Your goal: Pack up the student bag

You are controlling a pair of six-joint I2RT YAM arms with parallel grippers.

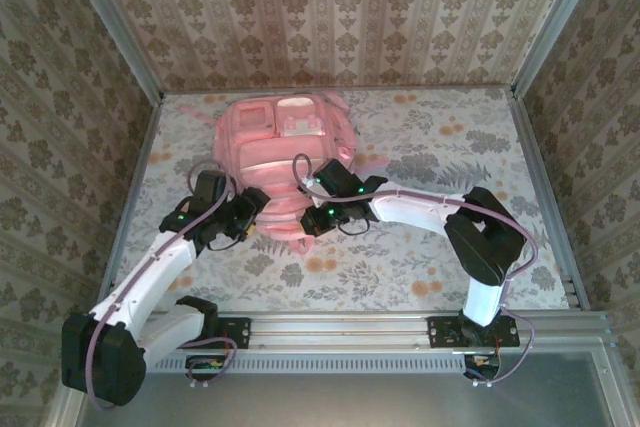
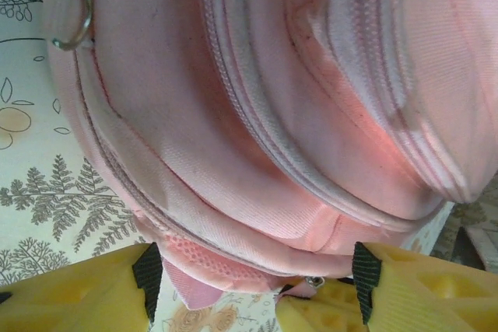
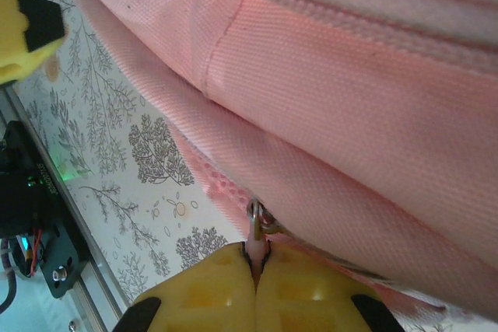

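Damask-papered walls [image 1: 330,7] enclose a floral desk [image 1: 450,147] bearing a large soft pink fabric backpack [image 1: 280,132]; the left claw [image 2: 255,276] gapes open, the right claw [image 3: 255,266] pinches its metal-ringed zipper pull [image 3: 256,227].

A robot lab cell dressed as a home: damask wallpaper panels [image 1: 330,7] in aluminium framing [image 1: 110,19] stand beyond the left end effector [image 1: 247,211] and right end effector [image 1: 314,221]. A floral-print surface [image 1: 440,147] lies beneath them, with a metal mounting rail [image 1: 340,326] in front.

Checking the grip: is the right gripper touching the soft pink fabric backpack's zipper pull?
Touching. Right wrist view: right gripper pinches the zipper pull between shut fingers.
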